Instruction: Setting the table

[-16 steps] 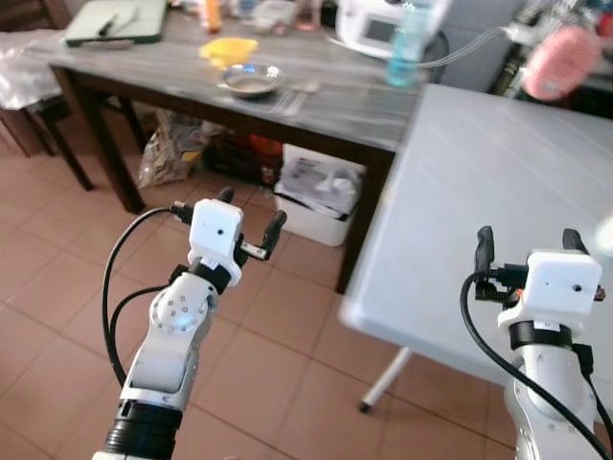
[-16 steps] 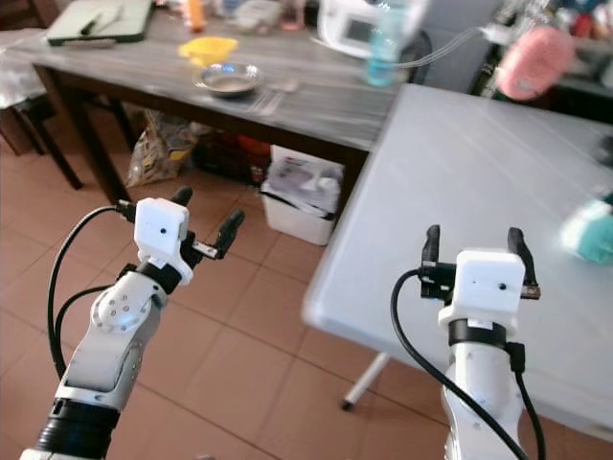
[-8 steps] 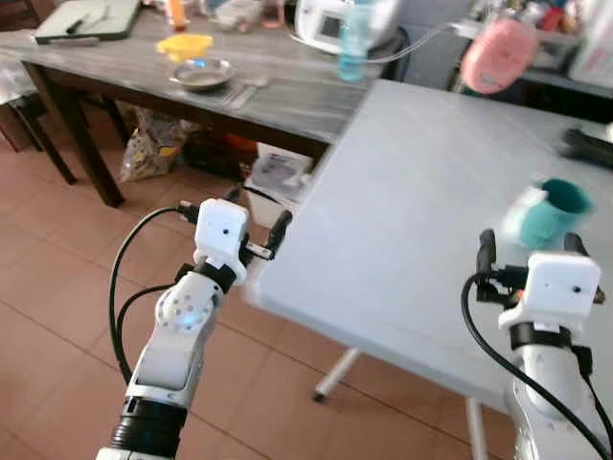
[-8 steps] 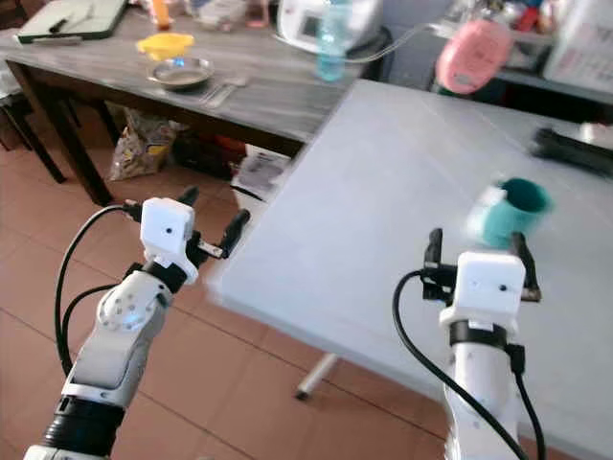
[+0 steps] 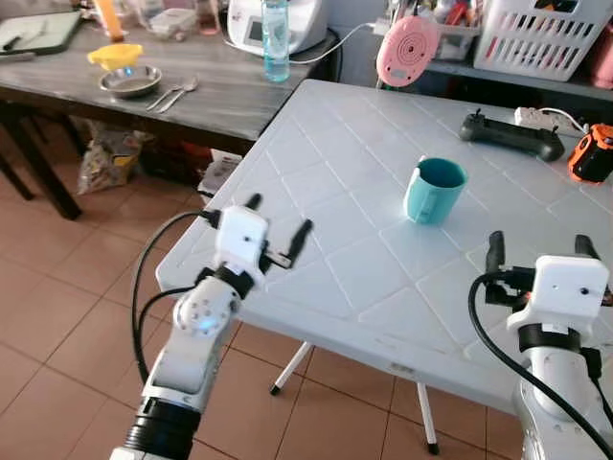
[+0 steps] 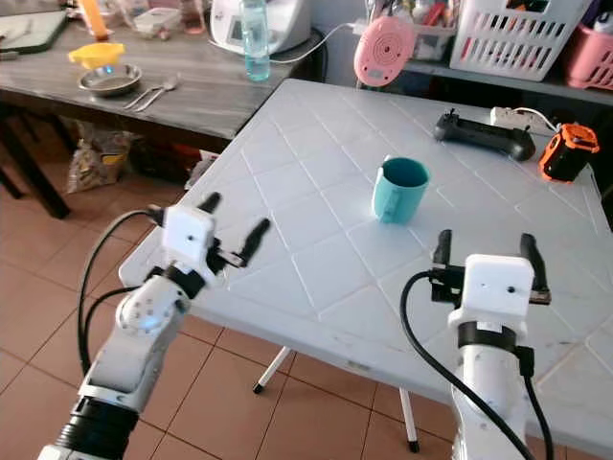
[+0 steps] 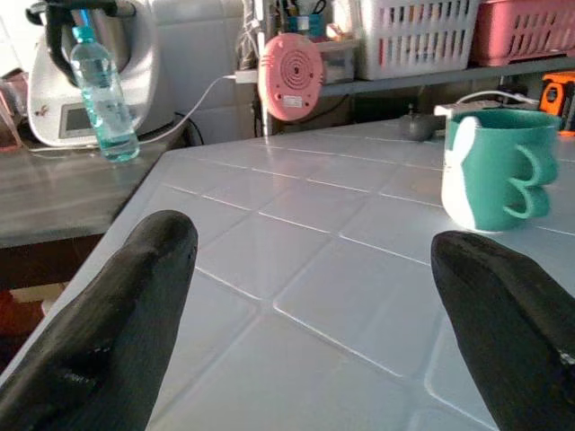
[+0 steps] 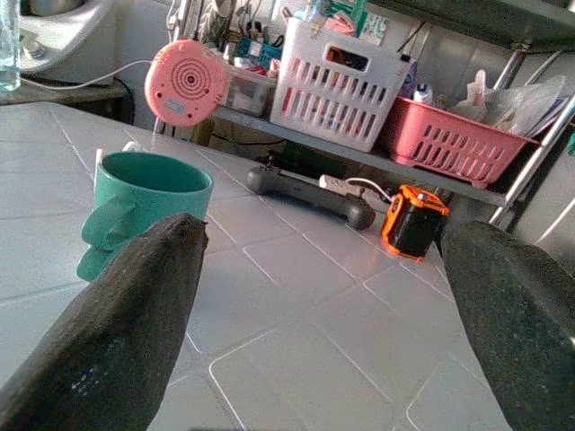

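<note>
Standing at the near edge of a white plastic folding table (image 5: 345, 182), we are holding both arms raised in front of us. Our left gripper (image 5: 278, 230) is hovering over the table's near left corner with its two black fingers (image 7: 108, 314) spread wide apart and nothing between them. Our right gripper (image 6: 487, 257) is hanging above the near right part of the tabletop, its fingers likewise parted and gripping nothing.

A teal mug (image 5: 433, 191) is sitting upright near the middle of the table, well ahead of both grippers and touching neither; its handle is showing in the left wrist view. Farther back on the same table, a black handheld controller (image 5: 510, 136) is lying near the far edge, and an orange and black tape measure (image 6: 567, 153) is sitting just beyond it toward the right.

To our left, a dark wooden table (image 5: 211, 96) is standing end-on against the white one. It is carrying a metal bowl (image 5: 129, 80) with a yellow funnel (image 5: 114, 56) just behind it, cutlery (image 5: 172, 94) lying just beside the bowl, and a clear water bottle (image 5: 276, 40) standing upright in front of a white appliance (image 5: 287, 19). A pink round fan (image 5: 406, 51) is standing behind the white table, beside a white plastic basket (image 5: 541, 38) on a shelf.
</note>
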Available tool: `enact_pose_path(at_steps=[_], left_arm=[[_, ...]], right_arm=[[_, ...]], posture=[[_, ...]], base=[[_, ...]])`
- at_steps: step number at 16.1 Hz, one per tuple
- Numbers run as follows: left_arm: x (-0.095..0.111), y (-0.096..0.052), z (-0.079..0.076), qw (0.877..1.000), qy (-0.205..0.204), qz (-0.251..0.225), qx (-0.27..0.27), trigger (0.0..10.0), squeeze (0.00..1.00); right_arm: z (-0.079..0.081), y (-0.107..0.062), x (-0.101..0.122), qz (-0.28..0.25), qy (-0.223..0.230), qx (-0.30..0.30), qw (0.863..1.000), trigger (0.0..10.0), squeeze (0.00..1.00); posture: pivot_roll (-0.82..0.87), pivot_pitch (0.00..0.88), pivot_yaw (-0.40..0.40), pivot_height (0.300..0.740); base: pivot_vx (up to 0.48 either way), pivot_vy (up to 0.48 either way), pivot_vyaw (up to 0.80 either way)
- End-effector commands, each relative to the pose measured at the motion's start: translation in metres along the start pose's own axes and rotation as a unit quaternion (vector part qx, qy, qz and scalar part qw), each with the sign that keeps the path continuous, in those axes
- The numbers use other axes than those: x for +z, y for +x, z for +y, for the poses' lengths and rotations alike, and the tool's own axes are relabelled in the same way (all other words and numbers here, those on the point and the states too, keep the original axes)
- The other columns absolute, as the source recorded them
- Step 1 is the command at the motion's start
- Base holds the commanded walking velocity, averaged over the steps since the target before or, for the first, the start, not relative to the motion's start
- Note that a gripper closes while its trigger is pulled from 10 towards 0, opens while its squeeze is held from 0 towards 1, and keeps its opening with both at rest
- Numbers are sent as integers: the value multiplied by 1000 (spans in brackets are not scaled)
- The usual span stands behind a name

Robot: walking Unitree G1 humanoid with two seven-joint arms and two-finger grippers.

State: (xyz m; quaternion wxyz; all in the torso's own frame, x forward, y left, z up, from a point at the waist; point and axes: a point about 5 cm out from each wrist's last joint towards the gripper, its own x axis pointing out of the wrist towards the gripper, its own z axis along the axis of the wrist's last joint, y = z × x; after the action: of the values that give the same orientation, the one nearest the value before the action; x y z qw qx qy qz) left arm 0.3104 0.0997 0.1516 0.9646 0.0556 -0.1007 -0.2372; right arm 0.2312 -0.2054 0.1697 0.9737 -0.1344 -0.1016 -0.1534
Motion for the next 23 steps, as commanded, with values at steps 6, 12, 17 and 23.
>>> enact_pose_path(at_steps=[6,12,17,23], left_arm=[[8,4,0,996,1,-10,-88,10000,0],[17,0,-4,982,-3,-10,-191,10000,0],[18,-9,-4,980,-10,-5,-196,10000,0],[16,-12,-7,980,-14,2,-199,10000,0]], right_arm=[[19,0,-1,9,35,20,999,10000,0],[56,25,-11,46,115,27,992,10000,0],[85,69,2,26,136,58,989,10000,0],[93,85,12,10,171,26,985,2863,0]], posture=[[79,163,-8,740],[104,238,-16,740],[144,256,-43,740],[142,249,-50,740]], base=[[0,0,0],[0,0,0],[0,0,0],[0,0,0]])
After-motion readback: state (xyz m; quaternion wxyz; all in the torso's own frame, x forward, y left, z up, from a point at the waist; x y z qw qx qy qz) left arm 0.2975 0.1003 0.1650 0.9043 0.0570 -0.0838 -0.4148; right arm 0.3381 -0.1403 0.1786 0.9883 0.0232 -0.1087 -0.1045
